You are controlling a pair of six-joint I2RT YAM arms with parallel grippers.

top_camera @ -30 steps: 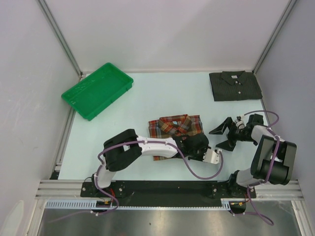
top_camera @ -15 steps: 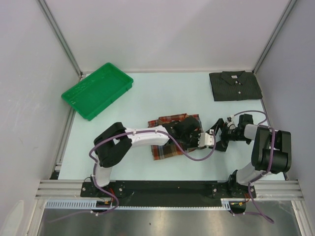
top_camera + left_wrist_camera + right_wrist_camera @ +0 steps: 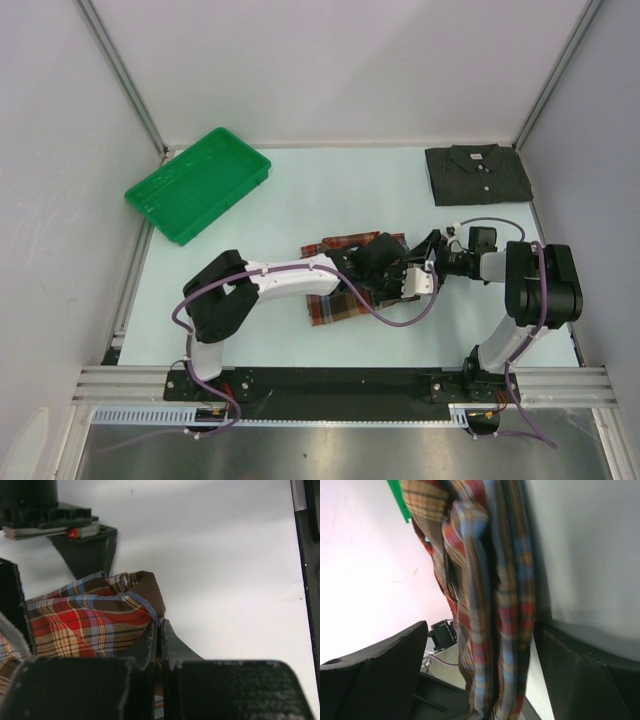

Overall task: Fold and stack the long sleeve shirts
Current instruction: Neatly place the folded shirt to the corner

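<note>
The plaid shirt (image 3: 335, 300) lies folded at the table's middle, partly hidden under my left arm. My left gripper (image 3: 393, 263) is over its right edge; in the left wrist view the gripper (image 3: 160, 629) is shut on a raised corner of the plaid shirt (image 3: 90, 620). My right gripper (image 3: 428, 253) has come in from the right. In the right wrist view the gripper (image 3: 485, 680) is open, with the plaid shirt's hanging edge (image 3: 490, 605) between its fingers (image 3: 375, 670). The charcoal shirt (image 3: 477, 173) lies folded at the back right.
A green tray (image 3: 198, 184) stands at the back left. Grey walls close in the left, back and right sides. The two grippers are close together at the plaid shirt's right edge.
My left gripper has moved away from the near edge, lifting the plaid shirt's corner. My right gripper has moved left until its open fingers straddle the shirt's edge.
</note>
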